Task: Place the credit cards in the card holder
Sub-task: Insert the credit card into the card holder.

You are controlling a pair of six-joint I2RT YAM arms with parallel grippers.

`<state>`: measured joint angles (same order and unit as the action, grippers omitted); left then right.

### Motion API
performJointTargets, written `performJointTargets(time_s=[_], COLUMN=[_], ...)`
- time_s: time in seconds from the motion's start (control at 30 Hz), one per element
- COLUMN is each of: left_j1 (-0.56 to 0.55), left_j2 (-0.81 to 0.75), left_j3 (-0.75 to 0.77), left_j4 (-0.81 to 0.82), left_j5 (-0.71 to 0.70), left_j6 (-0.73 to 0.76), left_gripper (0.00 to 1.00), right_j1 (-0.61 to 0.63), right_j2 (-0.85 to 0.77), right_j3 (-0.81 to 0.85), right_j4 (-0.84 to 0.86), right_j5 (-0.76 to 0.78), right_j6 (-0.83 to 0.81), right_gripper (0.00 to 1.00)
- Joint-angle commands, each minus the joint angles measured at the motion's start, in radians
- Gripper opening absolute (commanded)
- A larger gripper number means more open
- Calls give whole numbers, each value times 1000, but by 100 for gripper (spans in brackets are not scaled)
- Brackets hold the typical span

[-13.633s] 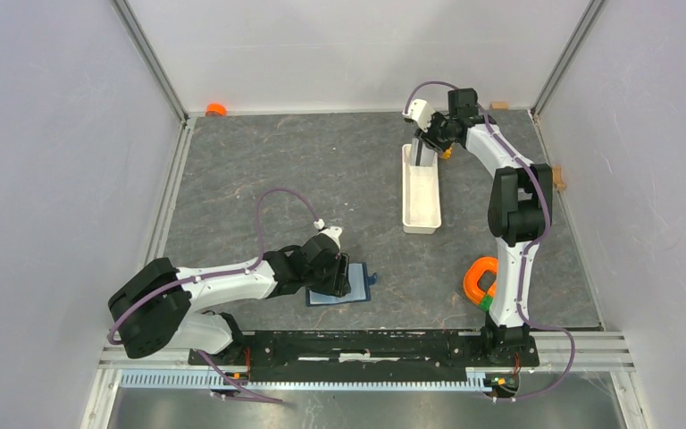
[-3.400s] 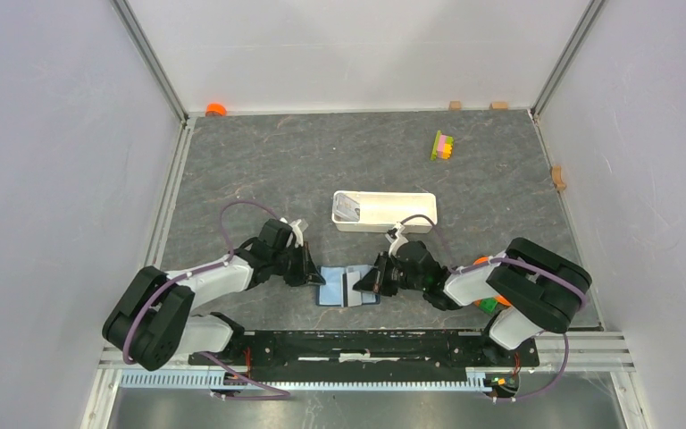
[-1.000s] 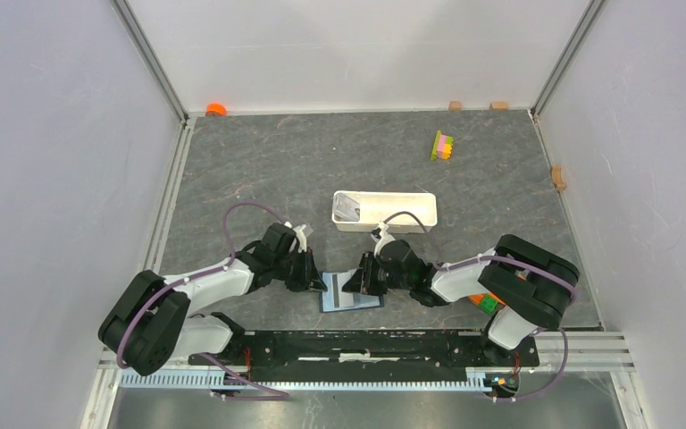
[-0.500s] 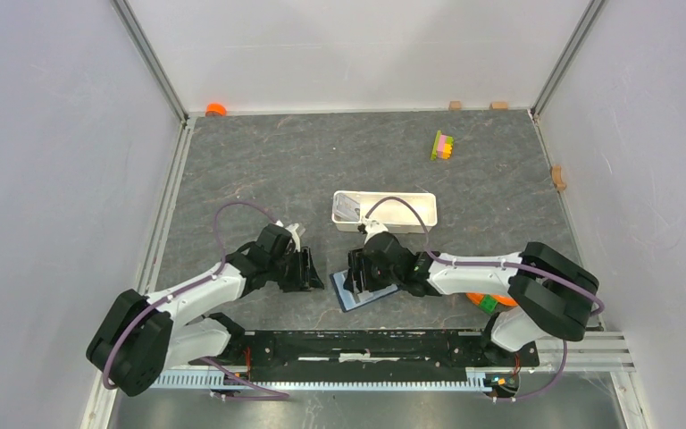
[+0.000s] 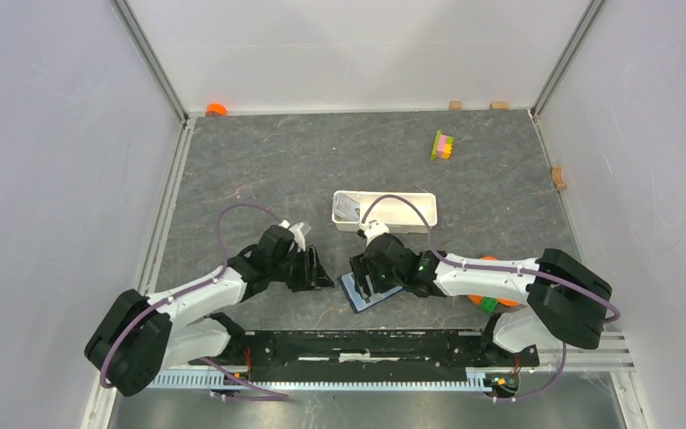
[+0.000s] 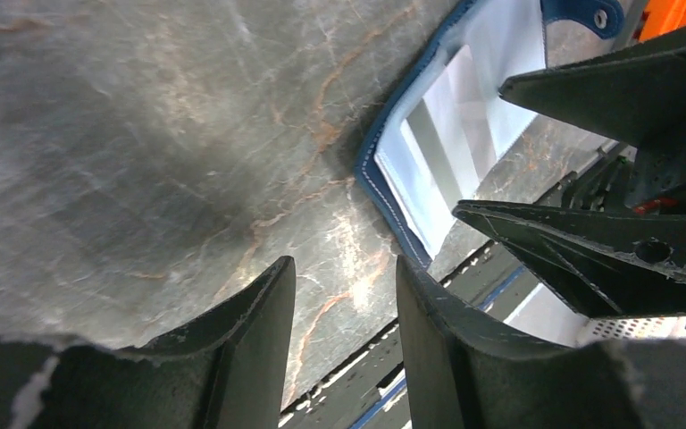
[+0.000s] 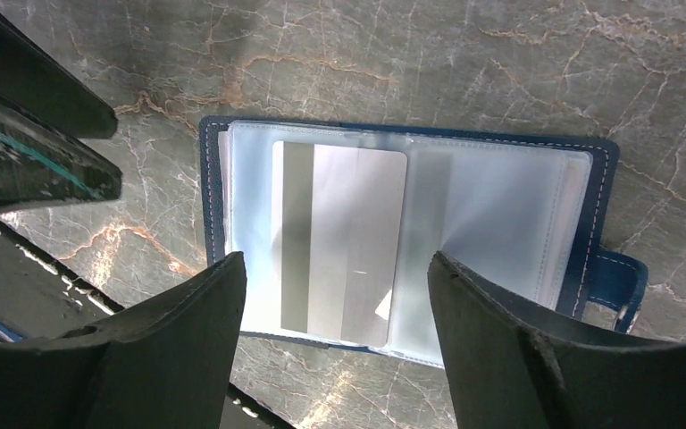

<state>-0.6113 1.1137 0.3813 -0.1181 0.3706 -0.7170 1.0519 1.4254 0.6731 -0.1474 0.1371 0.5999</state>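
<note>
The card holder (image 5: pixel 368 295) lies open and a little askew near the front edge, its clear pockets facing up (image 7: pixel 464 223). A grey credit card (image 7: pixel 339 241) with a darker stripe sits inside its left pocket. My right gripper (image 7: pixel 335 268) hovers just over it, open, with nothing held. To the holder's left, my left gripper (image 5: pixel 315 270) is open and empty, clear of the blue edge (image 6: pixel 384 188). Another credit card (image 5: pixel 347 207) lies in the left end of the white tray (image 5: pixel 430 211).
A yellow-pink-green block stack (image 5: pixel 444 145) stands at the back right. An orange and green object (image 5: pixel 482 298) lies beside the right arm's base. An orange cap (image 5: pixel 216 109) and small wooden blocks (image 5: pixel 498 105) sit along the back wall.
The right gripper has opened. The left one closed a little and is now clear of the holder's edge. The right one moved over the holder, which has turned slightly.
</note>
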Motion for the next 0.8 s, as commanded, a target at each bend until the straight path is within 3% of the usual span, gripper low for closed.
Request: performJointTargets(time_s=[0.0,0.17,0.57,0.77], left_j1=[-49,-89,-117,-117], left_j2=[45,114,227,247], left_j3=[-18,-24,-60,-68], left_j4=[169,249,402,429], left_j5=[19,0,1,-1], left_j6=[-104,-143,-180,-182], left_gripper=[52,48,20,15], right_j1=[-1,-5,-3,-4], right_j2=[-18,-9,-3,-3], right_j3=[11,-28,-56,-86], right_j4=[5,61,140,264], right_j5=[3,-56,-134,-206], right_j6=[-30,-4,37,44], right_gripper=[79,77,66,61])
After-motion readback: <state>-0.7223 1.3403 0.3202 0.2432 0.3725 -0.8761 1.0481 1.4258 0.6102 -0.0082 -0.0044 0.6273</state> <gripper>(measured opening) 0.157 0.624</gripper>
